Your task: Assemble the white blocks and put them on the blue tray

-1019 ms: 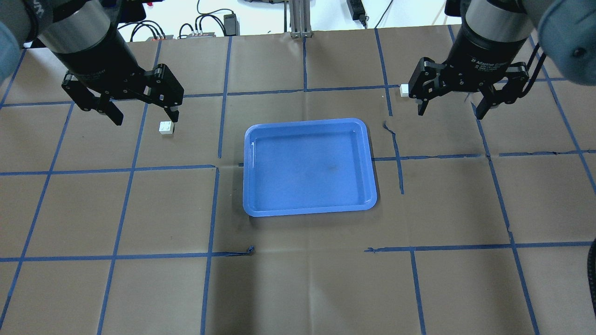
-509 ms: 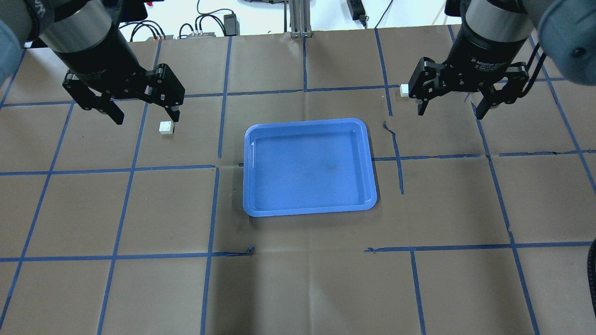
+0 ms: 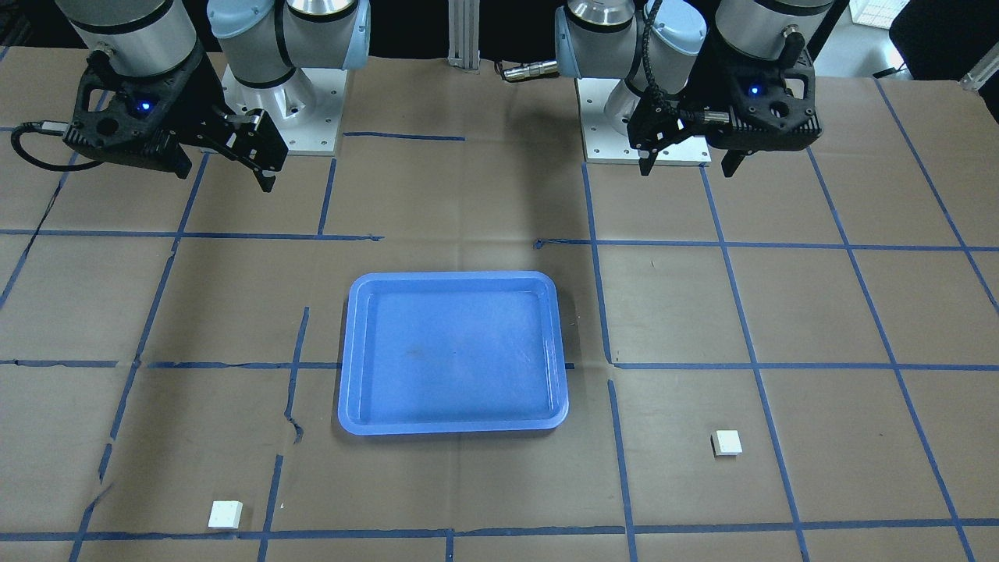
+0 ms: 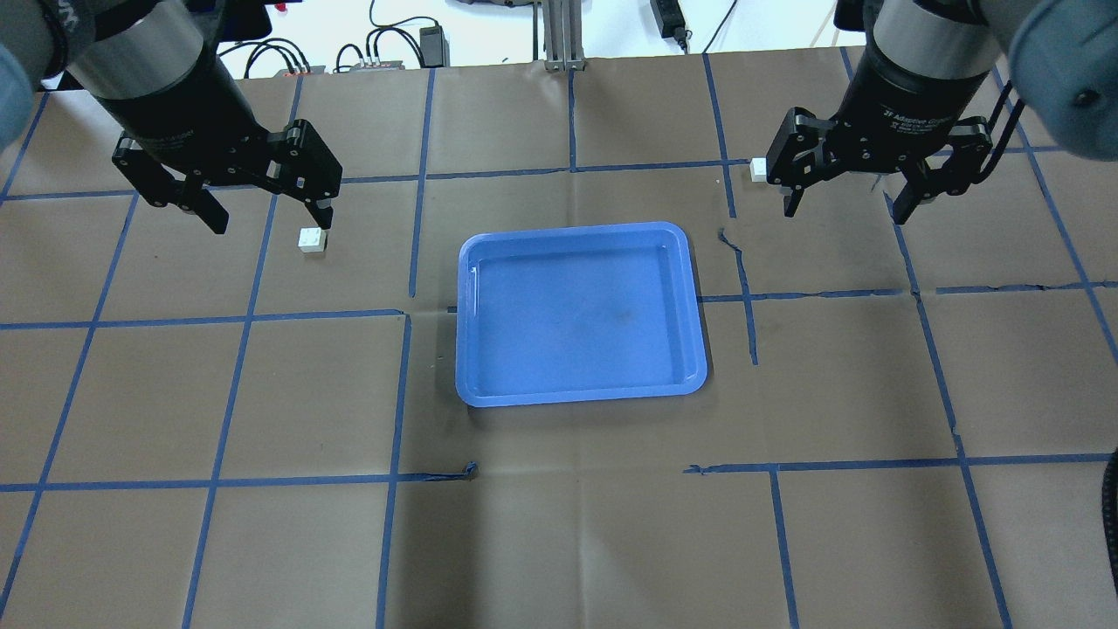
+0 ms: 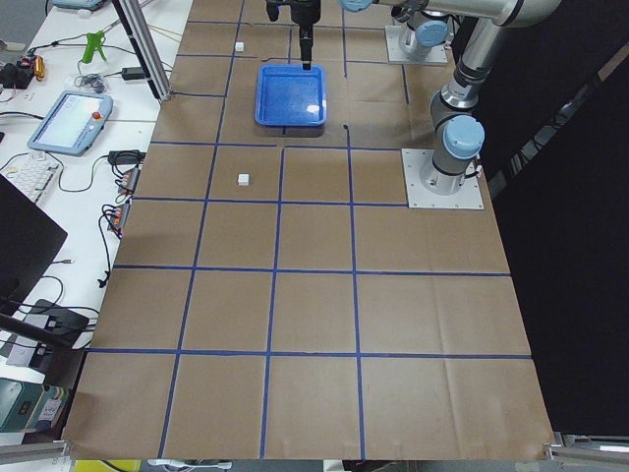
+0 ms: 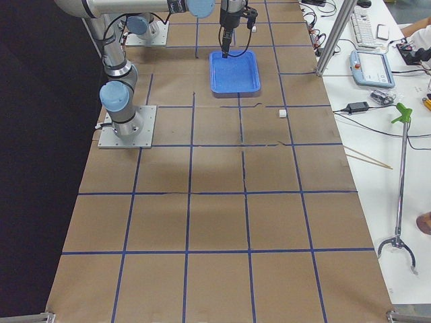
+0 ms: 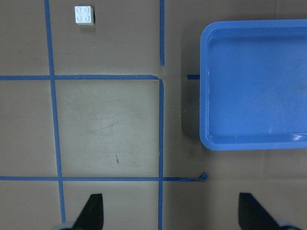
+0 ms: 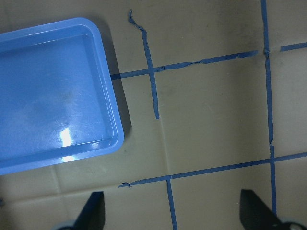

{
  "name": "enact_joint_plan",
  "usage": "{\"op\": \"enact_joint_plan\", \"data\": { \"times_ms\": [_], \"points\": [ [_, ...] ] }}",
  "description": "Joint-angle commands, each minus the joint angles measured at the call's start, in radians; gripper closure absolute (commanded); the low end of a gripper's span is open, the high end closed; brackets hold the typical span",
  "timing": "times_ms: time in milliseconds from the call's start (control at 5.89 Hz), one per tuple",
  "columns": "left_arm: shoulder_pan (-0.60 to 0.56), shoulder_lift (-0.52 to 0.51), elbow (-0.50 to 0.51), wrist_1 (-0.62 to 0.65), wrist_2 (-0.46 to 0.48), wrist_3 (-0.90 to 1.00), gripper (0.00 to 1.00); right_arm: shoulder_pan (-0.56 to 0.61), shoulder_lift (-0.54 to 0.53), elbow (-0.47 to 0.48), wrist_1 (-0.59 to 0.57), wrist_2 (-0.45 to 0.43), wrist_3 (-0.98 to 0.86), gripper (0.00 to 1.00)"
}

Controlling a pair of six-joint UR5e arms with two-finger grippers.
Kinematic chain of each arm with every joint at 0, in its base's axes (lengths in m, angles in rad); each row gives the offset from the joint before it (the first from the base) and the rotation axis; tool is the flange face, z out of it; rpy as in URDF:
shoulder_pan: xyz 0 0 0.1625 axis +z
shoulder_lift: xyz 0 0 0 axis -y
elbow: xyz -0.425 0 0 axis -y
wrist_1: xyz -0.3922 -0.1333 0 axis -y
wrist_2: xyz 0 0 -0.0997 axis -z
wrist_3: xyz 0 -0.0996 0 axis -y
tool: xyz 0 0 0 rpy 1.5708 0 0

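The empty blue tray lies mid-table. One white block sits on the paper to the tray's left, just below the inner fingertip of my left gripper, which hangs open and empty above the table. In the left wrist view the block is at the top left and the tray at the right. The other white block sits at the far right, partly hidden behind my right gripper, also open and empty. The front view shows both blocks. The right wrist view shows only the tray.
Brown paper with a blue tape grid covers the table. Cables and power supplies lie beyond the far edge. The arm bases stand on the robot's side. A teach pendant lies on the side bench.
My left gripper has shifted very slightly to the left. The right gripper, both blocks and the tray have not moved.
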Motion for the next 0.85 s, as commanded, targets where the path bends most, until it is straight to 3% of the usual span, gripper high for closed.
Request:
{"op": "enact_joint_plan", "data": {
  "times_ms": [0, 170, 679],
  "points": [
    [0.088, -0.035, -0.005, 0.001, -0.004, 0.035, 0.01, 0.0, 0.0, 0.0, 0.0, 0.0, 0.0, 0.0],
    [0.152, -0.128, 0.004, 0.025, -0.003, 0.1, 0.01, 0.0, 0.0, 0.0, 0.0, 0.0, 0.0, 0.0],
    [0.196, -0.429, 0.001, 0.442, -0.01, 0.125, 0.01, 0.0, 0.0, 0.0, 0.0, 0.0, 0.0, 0.0]
  ]
}}
